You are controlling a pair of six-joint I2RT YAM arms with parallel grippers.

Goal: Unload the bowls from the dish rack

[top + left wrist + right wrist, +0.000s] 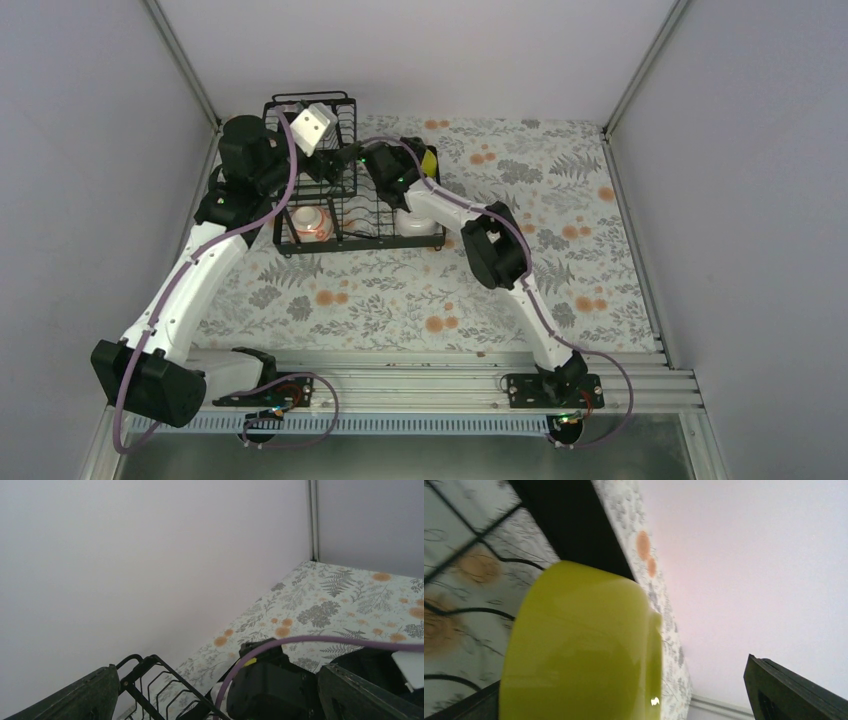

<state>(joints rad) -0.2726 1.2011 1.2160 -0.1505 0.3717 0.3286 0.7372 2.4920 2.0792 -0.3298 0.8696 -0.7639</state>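
**Right gripper open around the green bowl at the rack's far corner**

The right gripper [624, 672] stands fully open with the green bowl [584, 650] between its jaws. The bowl sits close against one finger [469, 705] and well apart from the other [794, 690], so nothing is clamped yet. Whether the near finger touches the bowl cannot be told. The left gripper [215, 680] is also wide open and holds nothing; ahead of it lie rack [350, 215] wire and the dark body of the right arm.

The patterned bowl [312, 222] sits in the rack below and on the near side of the left gripper. The white bowl [418, 225] lies at the rack's end nearest the right arm, under that arm's forearm and partly hidden by it. From above, the green bowl shows only as a yellow-green patch just beside the right gripper, at the rack's far corner. Whether it rests on wire or on the surface [400, 300] cannot be told.

Handling, as a judgement: the bowls look rigid, glazed and fairly light. The gloss suggests a slippery wall, and a knock against the wire could chip them. A hold across the rim, one finger inside and one outside, seems safer than squeezing the curved outer wall.

Appearance: the green bowl is a glossy yellow-green, smooth and unpatterned, with a small highlight near its rim. The patterned bowl is white with orange-red marks. The third is plain white.
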